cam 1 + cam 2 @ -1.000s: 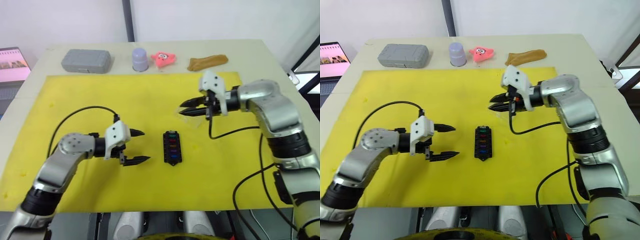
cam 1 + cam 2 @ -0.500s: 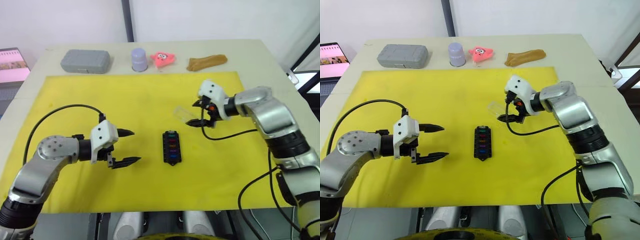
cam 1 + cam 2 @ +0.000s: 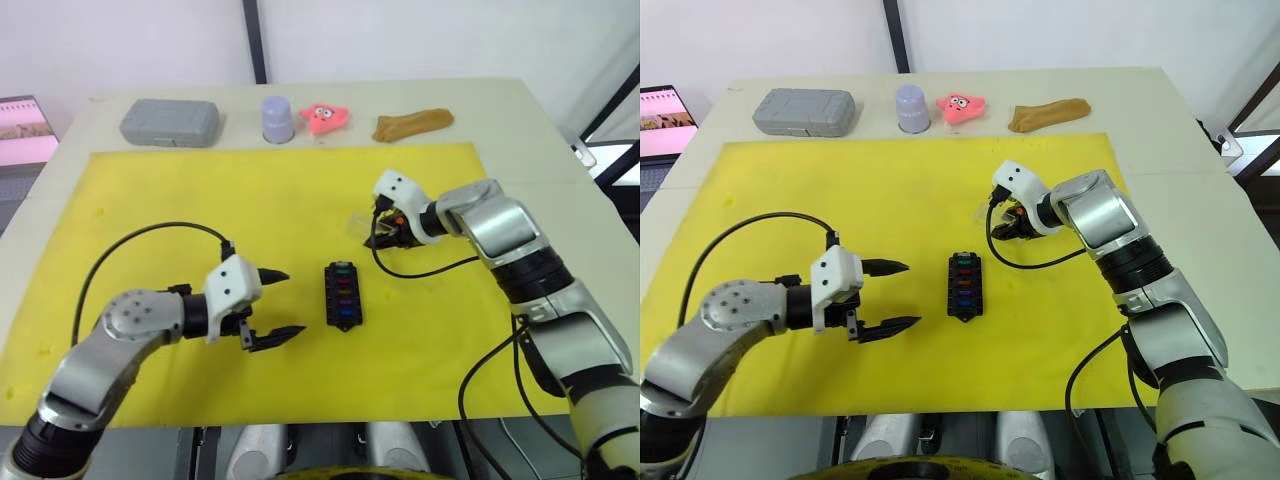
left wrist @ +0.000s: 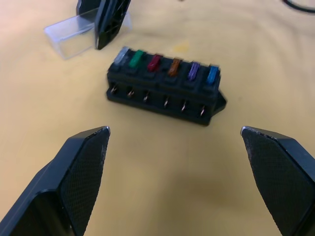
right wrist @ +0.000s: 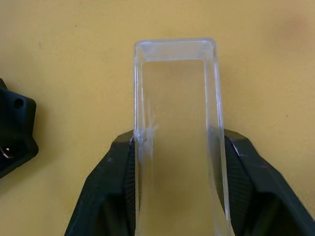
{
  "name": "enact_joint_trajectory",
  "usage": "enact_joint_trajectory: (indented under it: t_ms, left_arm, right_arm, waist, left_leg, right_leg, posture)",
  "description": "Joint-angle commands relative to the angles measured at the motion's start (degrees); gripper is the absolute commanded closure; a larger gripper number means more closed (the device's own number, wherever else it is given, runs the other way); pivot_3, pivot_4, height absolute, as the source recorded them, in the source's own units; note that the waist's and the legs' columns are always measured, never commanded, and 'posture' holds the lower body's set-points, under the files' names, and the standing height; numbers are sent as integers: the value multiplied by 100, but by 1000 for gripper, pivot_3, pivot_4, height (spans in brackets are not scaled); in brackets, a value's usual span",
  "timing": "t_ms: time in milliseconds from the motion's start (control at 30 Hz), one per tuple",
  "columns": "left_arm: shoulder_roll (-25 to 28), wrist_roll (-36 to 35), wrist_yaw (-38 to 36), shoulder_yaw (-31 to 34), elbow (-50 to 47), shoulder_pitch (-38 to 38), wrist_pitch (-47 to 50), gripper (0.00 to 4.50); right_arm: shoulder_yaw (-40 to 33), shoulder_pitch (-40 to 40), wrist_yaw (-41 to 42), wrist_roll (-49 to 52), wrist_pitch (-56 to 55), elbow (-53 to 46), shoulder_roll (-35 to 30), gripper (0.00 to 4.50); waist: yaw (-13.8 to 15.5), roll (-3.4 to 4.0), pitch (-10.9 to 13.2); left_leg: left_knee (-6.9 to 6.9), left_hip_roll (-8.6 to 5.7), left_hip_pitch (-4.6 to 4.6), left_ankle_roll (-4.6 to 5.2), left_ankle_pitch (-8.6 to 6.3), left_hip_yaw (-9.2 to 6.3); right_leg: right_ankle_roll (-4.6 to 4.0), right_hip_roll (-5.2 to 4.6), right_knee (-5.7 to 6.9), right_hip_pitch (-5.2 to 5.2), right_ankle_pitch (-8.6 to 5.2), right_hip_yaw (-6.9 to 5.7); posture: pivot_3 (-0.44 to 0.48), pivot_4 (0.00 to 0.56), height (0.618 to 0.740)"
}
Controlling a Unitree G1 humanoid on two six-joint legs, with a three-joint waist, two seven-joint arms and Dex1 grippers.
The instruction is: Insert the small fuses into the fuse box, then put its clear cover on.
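The black fuse box [image 3: 344, 295] lies on the yellow mat [image 3: 150, 200] with a row of small fuses [image 4: 162, 66] seated in its slots: grey, green, red, orange, purple and blue. My left gripper [image 3: 285, 303] is open just left of the box and holds nothing. Behind and to the right of the box, my right gripper [image 3: 385, 232] is shut on the clear cover [image 5: 176, 98], one finger on each long side. The cover [image 4: 74, 39] is low at the mat; I cannot tell if it touches.
Along the table's far edge stand a grey case [image 3: 170, 121], a lavender cup [image 3: 278, 118], a pink toy [image 3: 326, 117] and a brown lump [image 3: 413, 124]. A laptop [image 3: 25, 120] sits off the table's left side. Black cables loop over the mat beside both arms.
My right gripper has swung down toward the mat and closed on the clear cover there. My left gripper drew back to the left, then came closer to the fuse box.
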Motion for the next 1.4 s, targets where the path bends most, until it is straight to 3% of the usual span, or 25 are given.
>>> enact_joint_trajectory:
  t_ms: [33, 333, 467, 667, 933, 1100, 1400]
  left_arm:
    - [-376, -246, 699, -321, -672, 142, 676, 0]
    - [-1230, -226, 2182, -936, -1321, 172, 1892, 0]
    - [-2029, 292, 3298, -1555, -1091, 133, 2160, 0]
    - [-2720, 801, 4095, -2057, -679, 103, 2235, 0]
    - [-3226, 1481, 4833, -2618, -225, 45, 2248, 0]
    - [-3290, 1996, 5199, -2846, -35, -135, 2420, 0]
    - [-2693, 2419, 5081, -2889, -415, -196, 2438, 0]
  right_arm:
    - [-157, -133, -30, 36, 143, -399, -134, 2808]
    - [-273, -358, -100, 164, 531, -775, -247, 2808]
    - [-360, -496, -155, 256, 695, -950, -249, 2808]
    - [-459, -627, -285, 433, 960, -1178, -265, 2808]
    - [-525, -712, -404, 632, 1237, -1484, -370, 2808]
    - [-523, -707, -485, 681, 1261, -1562, -444, 2808]
    - [-573, -649, -606, 813, 1197, -1619, -473, 2808]
  waist:
    - [0, 0, 0]
    - [4, 1, 0]
    - [12, 0, 0]
    - [23, 0, 0]
    - [46, 0, -1]
    - [136, 0, -1]
    - [85, 0, -1]
  left_leg:
    - [0, 0, 0, 2, -1, 0]
    - [1, 0, 0, 0, 0, -1]
    - [3, -1, 0, 1, 0, 0]
    - [4, -4, 1, 1, -1, 0]
    - [4, -5, 1, 3, -2, 0]
    - [5, -8, 3, 5, -2, 0]
    - [2, -2, 3, 2, -1, 0]
  right_leg:
    - [0, 0, 0, 0, 0, 0]
    - [0, 3, 3, 0, 0, 0]
    - [0, 1, 2, 1, 0, 1]
    - [0, 0, 2, 5, 0, 0]
    - [0, -2, 1, 6, 0, 0]
    - [0, -4, 1, 9, 0, 0]
    - [0, 2, 2, 4, 0, 1]
  posture:
    - [0, 150, 731]
    - [0, 150, 731]
    - [0, 150, 731]
    - [0, 150, 731]
    - [0, 150, 731]
    - [0, 150, 731]
    - [0, 150, 731]
